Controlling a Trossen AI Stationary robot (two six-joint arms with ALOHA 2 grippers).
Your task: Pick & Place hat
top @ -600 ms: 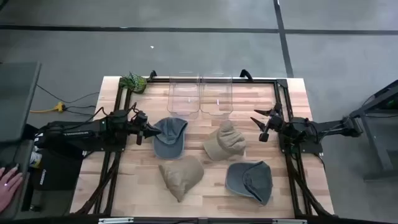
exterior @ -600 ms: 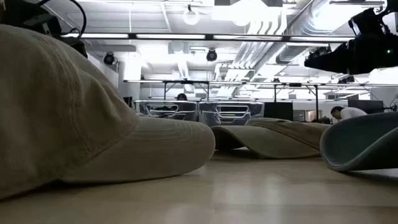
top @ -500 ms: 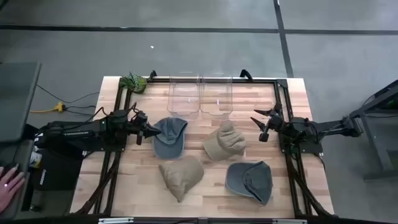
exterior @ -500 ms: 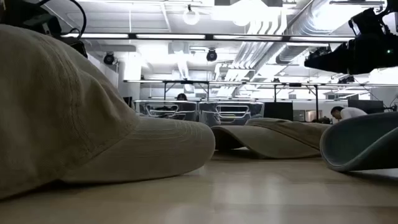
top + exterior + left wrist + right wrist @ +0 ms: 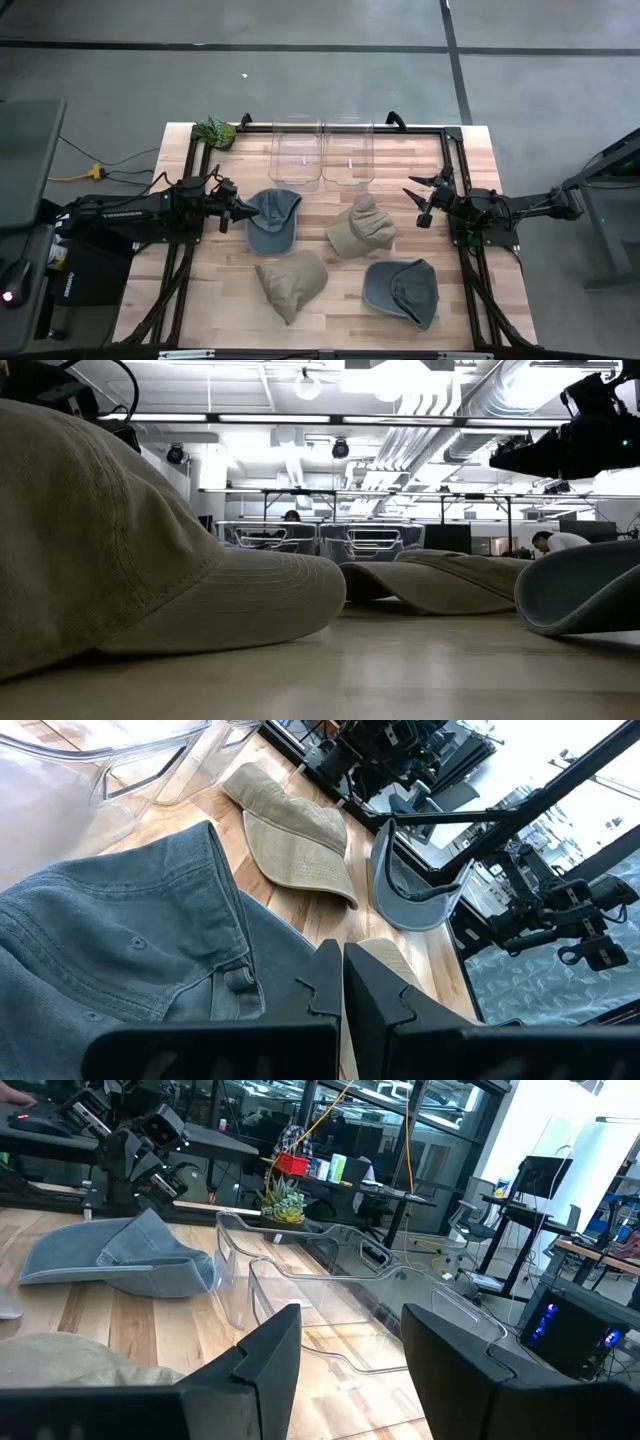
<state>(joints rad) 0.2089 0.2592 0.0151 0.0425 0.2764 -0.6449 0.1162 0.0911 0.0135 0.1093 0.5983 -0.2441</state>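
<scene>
Four caps lie on the wooden table in the high view: a grey-blue cap [image 5: 273, 220] at left centre, a tan cap [image 5: 362, 228] at right centre, a tan cap [image 5: 292, 283] near the front, and a second grey-blue cap [image 5: 402, 290] at front right. My left gripper [image 5: 240, 213] is shut and held low, right at the first grey-blue cap's left edge. Its wrist view shows the shut left gripper [image 5: 342, 985] beside that cap [image 5: 120, 950]. My right gripper [image 5: 424, 208] is open, well to the right of the tan cap, and it appears as the right gripper [image 5: 350, 1365] over bare wood. My left gripper comes level from the table's left, with its shut fingertips at the grey-blue cap's left rim [image 5: 250, 214]. Whether they touch the cloth, I cannot tell. The cap lies flat on the table.
Two clear plastic bins [image 5: 296, 152] [image 5: 348, 150] stand side by side at the far edge. A green plant [image 5: 215, 131] sits at the far-left corner. Black frame rails [image 5: 455, 170] run along both sides. Bare wood shows between the caps and along the near edge.
Both arms and all the caps have kept still. A person's hand beyond the table's left side has drawn out of view.
</scene>
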